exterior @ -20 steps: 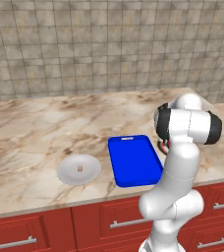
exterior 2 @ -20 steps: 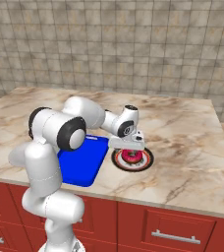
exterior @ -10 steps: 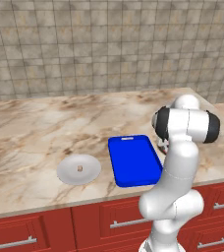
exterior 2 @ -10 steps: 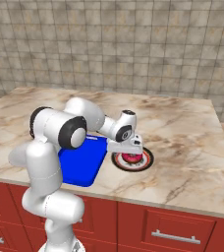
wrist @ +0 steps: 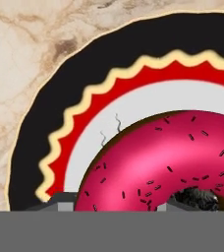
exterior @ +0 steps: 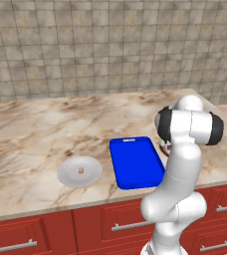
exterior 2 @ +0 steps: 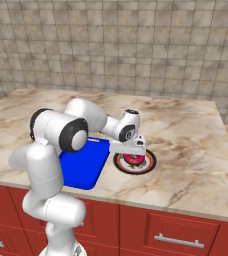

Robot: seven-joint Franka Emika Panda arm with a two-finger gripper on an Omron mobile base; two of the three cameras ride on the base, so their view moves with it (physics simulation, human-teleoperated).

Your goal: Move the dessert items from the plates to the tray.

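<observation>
A white robot arm's two-finger gripper [exterior 2: 133, 155] hangs low over the red-pink ring doughnut with dark sprinkles [wrist: 165, 165], which lies on the round plate with a white centre and a red-and-black scalloped rim [wrist: 50, 118]. In the hand view the two dark fingertips [wrist: 65, 202] rise just at the near edge of the doughnut's ring, one at its outer side and the other beside the hole. They look set apart with a section of the ring between them, but the pictures do not show whether they press on it, so their state cannot be told.

The doughnut is likely light and soft, with a smooth glaze that may slip; a gentle pinch across one side of the ring, outer wall to hole, seems the safest hold, since hard pressure could dent it.

Just beyond the fingers' side lies the bright blue shallow rectangular tray with a handle slot [exterior: 135, 162], close beside the patterned plate on the marble-patterned countertop [exterior: 41, 129]. Well apart from the fingers, past the tray, sits the plain light grey round plate [exterior: 68, 174], carrying the tiny tan-brown morsel [exterior: 80, 171] near its middle. Neither dessert is yet on the tray, judging from how things lie.
</observation>
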